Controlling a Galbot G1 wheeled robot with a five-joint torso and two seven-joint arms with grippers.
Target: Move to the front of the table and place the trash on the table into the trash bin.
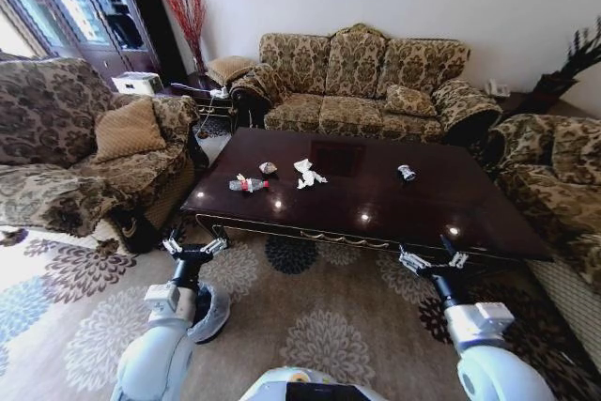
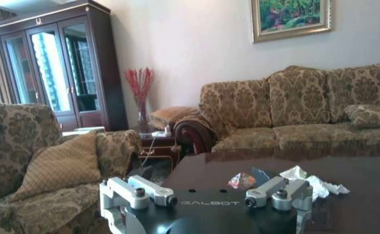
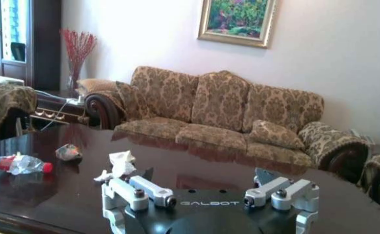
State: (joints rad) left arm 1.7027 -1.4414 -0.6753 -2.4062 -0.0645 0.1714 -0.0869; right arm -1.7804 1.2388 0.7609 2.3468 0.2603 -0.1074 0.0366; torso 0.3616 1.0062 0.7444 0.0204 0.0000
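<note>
The dark glossy table (image 1: 451, 199) stands just ahead of me. On it lie the trash pieces: a crushed clear bottle with a red label (image 1: 249, 184) (image 3: 17, 163), a small grey wrapper (image 1: 268, 167) (image 3: 68, 152) (image 2: 242, 181), a crumpled white tissue (image 1: 307, 173) (image 3: 118, 165) (image 2: 310, 179) and another small wrapper (image 1: 406, 173). My left gripper (image 1: 194, 249) (image 2: 209, 195) hangs open, empty, before the table's near left corner. My right gripper (image 1: 432, 260) (image 3: 209, 195) hangs open and empty near the front edge on the right. The trash bin is on the floor beside my left arm.
A patterned sofa (image 1: 362, 82) stands behind the table, with armchairs at the left (image 1: 75, 147) and the right (image 1: 554, 176). A side table (image 1: 211, 91) and a red-twig vase (image 1: 188, 21) fill the back left corner. A floral rug (image 1: 310, 326) lies under me.
</note>
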